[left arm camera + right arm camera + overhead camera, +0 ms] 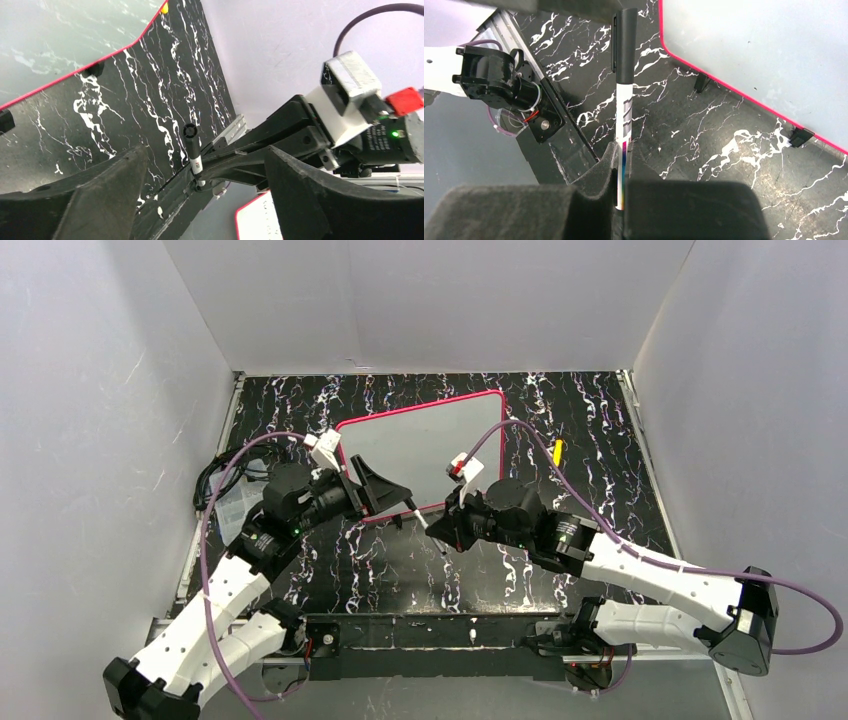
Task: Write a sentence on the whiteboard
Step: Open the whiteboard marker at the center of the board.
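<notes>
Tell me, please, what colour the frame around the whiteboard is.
Pink-red. The frame edging the whiteboard shows best in the top external view.

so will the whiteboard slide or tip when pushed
Likely stiff: the whiteboard looks like a flat framed panel. It may skid, resting only on small black feet on the smooth table. Tipping seems unlikely; it sits low.

Your top camera looks steeply down from the near side onto the black, white-veined desk point(400, 580); both wrist cameras, close and low, share the pink-framed grey-white whiteboard point(420, 445) and black-capped white marker point(624, 107).
</notes>
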